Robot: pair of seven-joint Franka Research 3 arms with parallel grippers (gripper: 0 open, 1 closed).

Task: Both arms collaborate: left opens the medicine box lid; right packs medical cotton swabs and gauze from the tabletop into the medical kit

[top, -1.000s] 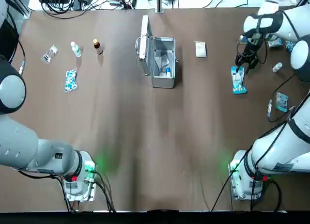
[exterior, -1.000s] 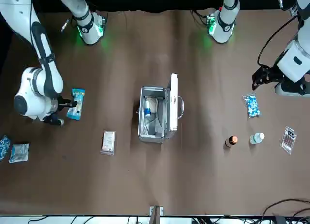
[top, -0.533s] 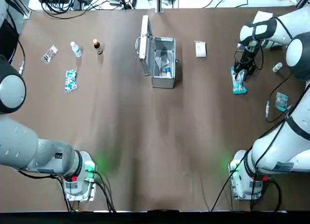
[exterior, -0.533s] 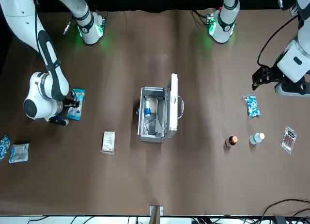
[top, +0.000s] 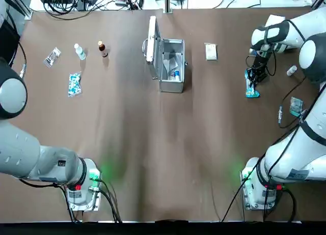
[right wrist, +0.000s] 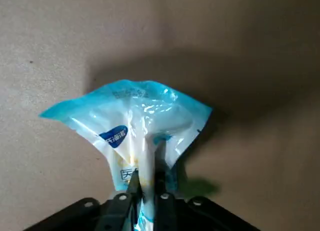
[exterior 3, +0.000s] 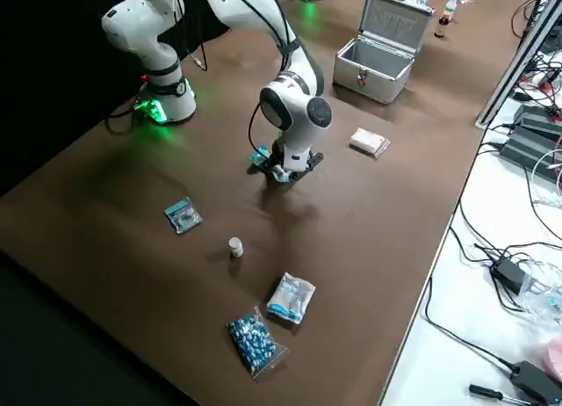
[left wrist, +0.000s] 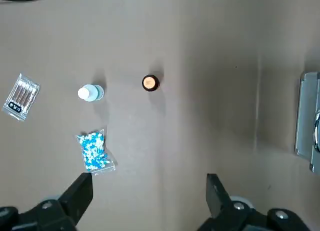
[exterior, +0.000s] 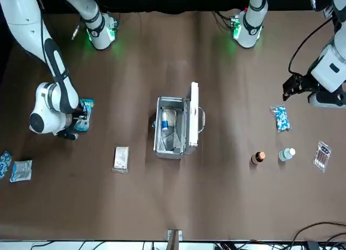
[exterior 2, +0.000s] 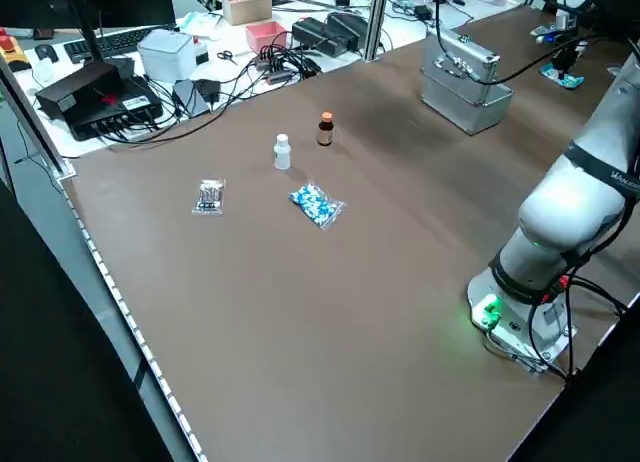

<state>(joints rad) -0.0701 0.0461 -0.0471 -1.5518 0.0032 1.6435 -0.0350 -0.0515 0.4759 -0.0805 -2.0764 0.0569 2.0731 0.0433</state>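
My right gripper (top: 254,75) is shut on the medical cotton swabs (top: 249,87), a blue-and-white packet at the table's right side. In the right wrist view the medical cotton swabs (right wrist: 142,123) are pinched up between the fingertips (right wrist: 162,193), close over the tabletop (top: 204,143). The gauze (top: 211,51) lies flat between the packet and the medical kit (top: 172,87). The kit's medicine box lid (top: 152,37) stands upright, open. My left gripper (exterior: 290,88) hangs open over the table's left side, holding nothing.
A blue-speckled packet (top: 74,84), a white bottle (top: 80,52), a brown bottle (top: 103,49) and a clear sachet (top: 52,57) lie at the left. Another small bottle (top: 291,70) and a teal sachet (top: 296,106) sit at the right edge. Cables run along the far edge.
The right gripper has closed on the blue-and-white packet and drawn it up on edge, so it looks narrower from above. The left arm and the kit have not moved.
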